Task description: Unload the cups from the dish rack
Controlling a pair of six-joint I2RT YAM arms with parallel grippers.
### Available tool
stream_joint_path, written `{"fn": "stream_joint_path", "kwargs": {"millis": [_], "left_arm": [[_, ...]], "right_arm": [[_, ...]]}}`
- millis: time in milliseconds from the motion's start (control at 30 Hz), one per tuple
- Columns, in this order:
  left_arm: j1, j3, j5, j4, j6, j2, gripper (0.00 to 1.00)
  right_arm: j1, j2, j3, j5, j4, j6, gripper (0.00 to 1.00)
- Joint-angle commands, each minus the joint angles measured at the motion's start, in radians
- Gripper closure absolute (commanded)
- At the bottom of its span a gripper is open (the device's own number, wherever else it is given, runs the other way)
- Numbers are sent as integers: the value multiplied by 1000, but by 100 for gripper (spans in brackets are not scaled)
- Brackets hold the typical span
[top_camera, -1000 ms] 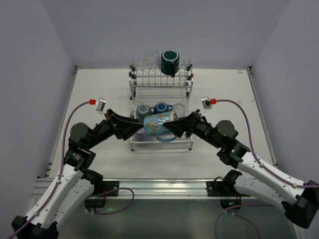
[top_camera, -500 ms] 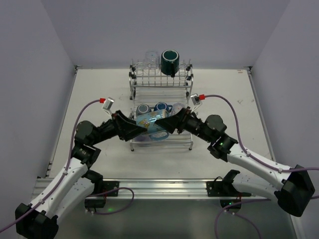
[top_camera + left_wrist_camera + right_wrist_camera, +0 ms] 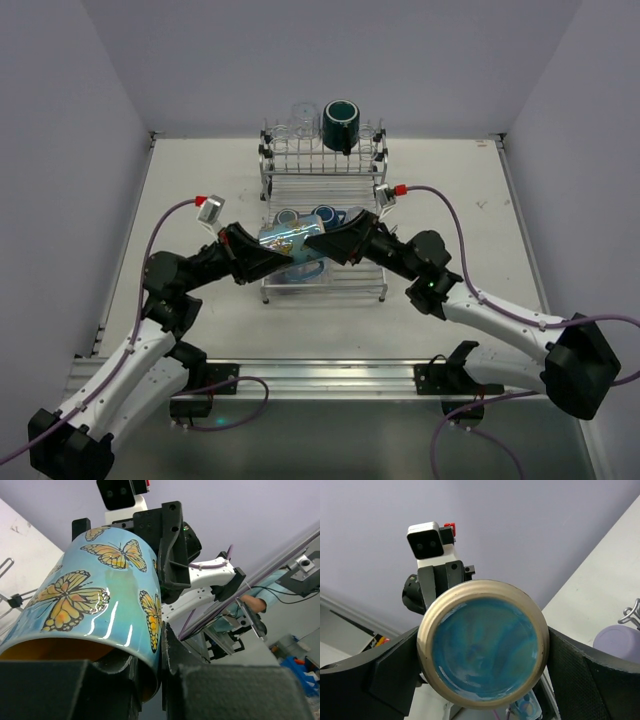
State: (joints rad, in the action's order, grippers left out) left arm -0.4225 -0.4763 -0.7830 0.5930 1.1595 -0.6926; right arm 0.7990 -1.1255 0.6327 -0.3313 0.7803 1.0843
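Since a second ago the left gripper (image 3: 284, 256) is closed on the butterfly mug (image 3: 291, 238) rim. The right gripper (image 3: 320, 243) is open around its base above the dish rack (image 3: 340, 287).

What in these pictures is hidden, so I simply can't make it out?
- Top view: the butterfly mug, left claw and right claw cover the dish rack's lower tray; cups there can't be counted.
- Top view: clear glasses on the rear tier are too small and see-through to count.
- Right wrist view: purple cup, cut off by the edge and a claw finger.
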Motion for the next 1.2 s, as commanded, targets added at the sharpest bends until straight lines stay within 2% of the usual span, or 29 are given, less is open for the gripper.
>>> {"fn": "stream_joint_path", "kwargs": {"millis": [0,67,133,167,200,233,333,467,533,633,700,767,800,867,900,933,1033,1167], "left_arm": [[-4,-71,80,-120,-104,1,100],[-2,-94,122,-182,-173,11,100],[-2,-149,166,-327,-283,16,100],[-2,-178,236,-384,-323,15,100],[-2,-235,276,-506,-361,12,100],[-2,-263,324,-560,-427,1,100],[-1,-363,483,-717,-498,-15,100],[1,-479,683,-840,-549,-39,100],[1,-560,772,-950,-584,-65,100],[1,-639,1003,-1087,-610,-103,100],[4,-671,1071,-1145,-619,-122,100],[14,-694,1168,-1173,-632,-169,100],[22,-696,1194,-1179,-638,-189,100],[85,-696,1194,-1156,-655,-251,100],[114,-691,1167,-1141,-655,-296,100],[189,-685,1084,-1119,-656,-321,100],[275,-656,1013,-1040,-650,-427,100],[318,-680,1001,-964,-647,-589,100]], "right_arm": [[0,29,-22,72,107,-23,1],[-12,74,-37,112,73,-47,1],[-35,105,-62,124,37,-66,1],[-43,142,-73,144,24,-69,1],[-50,160,-88,158,-25,-76,1],[-60,180,-93,173,-57,-98,1],[-64,257,-113,244,-186,-154,1],[-64,348,-123,284,-298,-213,1],[-64,398,-102,293,-398,-254,1],[-63,464,-67,296,-521,-319,1],[-64,498,-42,298,-608,-348,1],[-64,536,-16,310,-700,-388,6],[-64,544,-2,310,-735,-405,9],[-64,564,28,319,-841,-431,31],[-63,573,30,319,-860,-432,7],[-63,581,25,316,-868,-440,1],[-64,616,-1,267,-886,-455,1],[-64,653,-25,279,-946,-449,1]]}}
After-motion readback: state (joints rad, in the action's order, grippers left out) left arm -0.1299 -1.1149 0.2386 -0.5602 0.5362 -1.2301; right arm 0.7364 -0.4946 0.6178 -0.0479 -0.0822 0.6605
